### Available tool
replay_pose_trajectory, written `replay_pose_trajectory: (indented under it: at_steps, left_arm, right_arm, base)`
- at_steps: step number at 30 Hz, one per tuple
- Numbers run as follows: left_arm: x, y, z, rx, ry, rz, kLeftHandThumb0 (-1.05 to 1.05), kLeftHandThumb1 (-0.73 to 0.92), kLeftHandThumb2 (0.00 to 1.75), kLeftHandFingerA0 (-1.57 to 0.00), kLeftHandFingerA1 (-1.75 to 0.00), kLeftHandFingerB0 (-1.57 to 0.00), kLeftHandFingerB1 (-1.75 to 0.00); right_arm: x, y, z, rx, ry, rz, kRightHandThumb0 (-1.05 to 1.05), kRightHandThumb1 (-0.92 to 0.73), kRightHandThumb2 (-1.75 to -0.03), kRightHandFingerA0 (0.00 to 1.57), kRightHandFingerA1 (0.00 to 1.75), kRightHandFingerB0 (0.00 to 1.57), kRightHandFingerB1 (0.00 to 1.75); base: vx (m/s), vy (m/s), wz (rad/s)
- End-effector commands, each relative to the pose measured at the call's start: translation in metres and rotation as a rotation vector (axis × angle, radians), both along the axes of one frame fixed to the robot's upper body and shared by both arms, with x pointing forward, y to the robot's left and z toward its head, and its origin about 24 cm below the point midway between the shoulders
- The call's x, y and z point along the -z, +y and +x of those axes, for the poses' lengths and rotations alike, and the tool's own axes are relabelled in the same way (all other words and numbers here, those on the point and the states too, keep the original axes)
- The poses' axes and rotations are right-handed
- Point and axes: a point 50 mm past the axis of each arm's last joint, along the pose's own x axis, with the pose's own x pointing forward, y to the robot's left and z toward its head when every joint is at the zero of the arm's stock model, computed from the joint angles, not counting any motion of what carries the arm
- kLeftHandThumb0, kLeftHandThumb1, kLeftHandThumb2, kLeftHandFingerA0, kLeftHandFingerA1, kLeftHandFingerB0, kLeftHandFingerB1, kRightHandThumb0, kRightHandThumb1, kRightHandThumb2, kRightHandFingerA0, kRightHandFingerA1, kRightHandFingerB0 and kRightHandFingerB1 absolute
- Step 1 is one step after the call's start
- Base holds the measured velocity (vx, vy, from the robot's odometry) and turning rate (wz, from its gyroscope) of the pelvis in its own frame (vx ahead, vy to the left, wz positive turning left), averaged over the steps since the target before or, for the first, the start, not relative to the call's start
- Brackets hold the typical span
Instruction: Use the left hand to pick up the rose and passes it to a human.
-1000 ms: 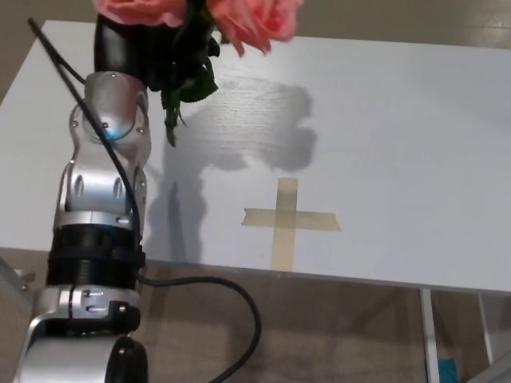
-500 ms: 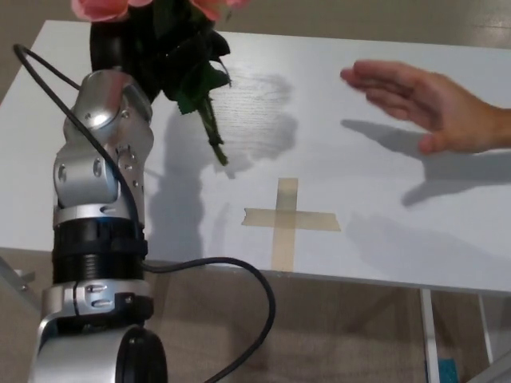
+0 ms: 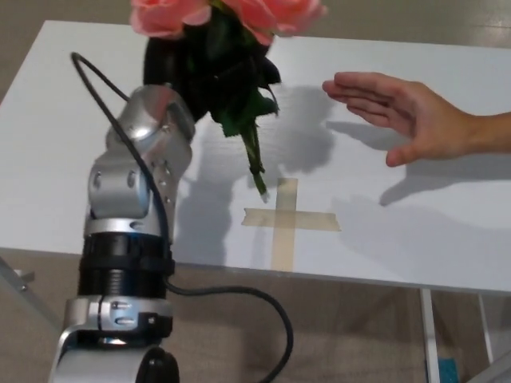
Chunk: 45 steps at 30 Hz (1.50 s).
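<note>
The rose stands nearly upright above the tape cross, pink blooms up at the top edge, stem tip pointing down at the cross. The left hand is clasped around its leafy stem. A person's hand, palm open, hovers right of the rose.

Left hand holds the rose near a person's open hand.

left hand | swung right with rose | person's hand nearer (palm open)
</note>
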Motion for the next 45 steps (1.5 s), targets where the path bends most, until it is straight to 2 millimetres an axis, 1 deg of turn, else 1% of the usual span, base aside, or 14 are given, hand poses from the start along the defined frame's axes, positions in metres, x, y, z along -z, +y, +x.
replay_pose_trajectory:
  at_steps: [1, 6, 9, 11, 15, 18, 20, 22, 27, 29, 32, 39, 40, 45]
  left_arm:
    - [0.008, -0.022, -0.004, 0.047, 0.030, 0.034, -0.11, 0.80, 0.76, -0.96, -1.46, -0.79, -1.12]
    - [0.010, -0.036, -0.007, 0.070, 0.035, 0.049, -0.11, 0.81, 0.74, -0.92, -1.46, -0.78, -1.12]
    - [0.010, -0.037, -0.007, 0.069, 0.035, 0.050, -0.11, 0.81, 0.74, -0.92, -1.46, -0.78, -1.12]
    - [0.011, -0.057, -0.009, 0.107, 0.048, 0.050, -0.14, 0.77, 0.76, -0.95, -1.44, -0.82, -1.09]
    - [0.010, -0.060, -0.009, 0.110, 0.050, 0.052, -0.14, 0.77, 0.76, -0.95, -1.44, -0.82, -1.09]
    - [0.004, -0.081, -0.011, 0.137, 0.043, 0.009, -0.13, 0.76, 0.78, -0.96, -1.44, -0.83, -1.10]
    - [0.003, -0.085, -0.012, 0.144, 0.041, -0.002, -0.14, 0.75, 0.79, -0.96, -1.43, -0.84, -1.10]
    - [0.000, -0.097, -0.017, 0.172, 0.039, -0.043, -0.15, 0.74, 0.80, -0.97, -1.43, -0.85, -1.09]
    - [-0.002, -0.104, -0.019, 0.185, 0.038, -0.063, -0.15, 0.74, 0.80, -0.97, -1.43, -0.85, -1.09]
    - [-0.005, -0.119, -0.023, 0.217, 0.038, -0.105, -0.14, 0.75, 0.79, -0.97, -1.43, -0.84, -1.08]
    - [-0.007, -0.128, -0.026, 0.230, 0.043, -0.122, -0.16, 0.74, 0.80, -1.01, -1.41, -0.85, -1.07]
    - [-0.007, -0.136, -0.029, 0.240, 0.049, -0.145, -0.15, 0.74, 0.81, -1.01, -1.41, -0.84, -1.07]
    - [-0.008, -0.139, -0.030, 0.248, 0.051, -0.158, -0.15, 0.75, 0.82, -1.00, -1.43, -0.84, -1.07]
    - [-0.019, -0.142, -0.030, 0.268, 0.043, -0.188, -0.12, 0.77, 0.80, -0.97, -1.46, -0.82, -1.08]
  right_arm:
    - [0.000, -0.002, 0.000, -0.009, 0.019, -0.003, -0.28, -0.71, -0.60, 0.68, 0.44, 0.53, 0.39]
    - [-0.001, -0.001, 0.001, -0.020, 0.018, -0.006, -0.29, -0.70, -0.60, 0.67, 0.44, 0.53, 0.39]
    - [-0.001, -0.001, 0.001, -0.020, 0.018, -0.006, -0.29, -0.70, -0.60, 0.67, 0.44, 0.53, 0.39]
    - [-0.001, -0.002, 0.001, -0.022, 0.015, -0.006, -0.29, -0.70, -0.60, 0.68, 0.44, 0.52, 0.39]
    - [-0.001, -0.002, 0.001, -0.022, 0.015, -0.006, -0.29, -0.70, -0.60, 0.68, 0.44, 0.52, 0.39]
    - [-0.001, 0.000, 0.003, -0.023, 0.010, 0.000, -0.29, -0.69, -0.60, 0.67, 0.44, 0.52, 0.39]
    - [-0.001, 0.000, 0.003, -0.022, 0.010, 0.001, -0.29, -0.69, -0.60, 0.68, 0.44, 0.53, 0.39]
    - [-0.001, 0.001, 0.003, -0.018, 0.009, 0.002, -0.29, -0.69, -0.60, 0.68, 0.44, 0.53, 0.39]
    - [-0.001, 0.001, 0.004, -0.017, 0.007, 0.005, -0.29, -0.70, -0.60, 0.67, 0.44, 0.53, 0.39]
    - [-0.002, 0.002, 0.005, -0.013, 0.000, 0.010, -0.29, -0.69, -0.60, 0.68, 0.44, 0.53, 0.39]
    - [-0.003, 0.003, 0.007, -0.009, -0.003, 0.013, -0.29, -0.69, -0.60, 0.68, 0.44, 0.53, 0.39]
    - [-0.003, 0.004, 0.008, -0.008, -0.006, 0.017, -0.29, -0.69, -0.60, 0.68, 0.45, 0.53, 0.39]
    - [-0.003, 0.004, 0.009, -0.012, -0.007, 0.016, -0.36, -0.61, -0.77, 0.63, 0.54, 0.50, 0.49]
    - [-0.003, 0.003, 0.009, -0.027, -0.008, 0.011, -0.36, -0.61, -0.77, 0.64, 0.55, 0.49, 0.49]
  base:
    - [0.00, 0.000, 0.00]
    - [0.00, 0.000, 0.00]
    - [0.00, 0.000, 0.00]
    - [0.00, 0.000, 0.00]
    - [0.00, 0.000, 0.00]
    - [0.00, 0.000, 0.00]
    - [0.00, 0.000, 0.00]
    - [0.00, 0.000, 0.00]
    - [0.00, 0.000, 0.00]
    - [0.00, 0.000, 0.00]
    - [0.00, 0.000, 0.00]
    - [0.00, 0.000, 0.00]
    - [0.00, 0.000, 0.00]
    - [0.00, 0.000, 0.00]
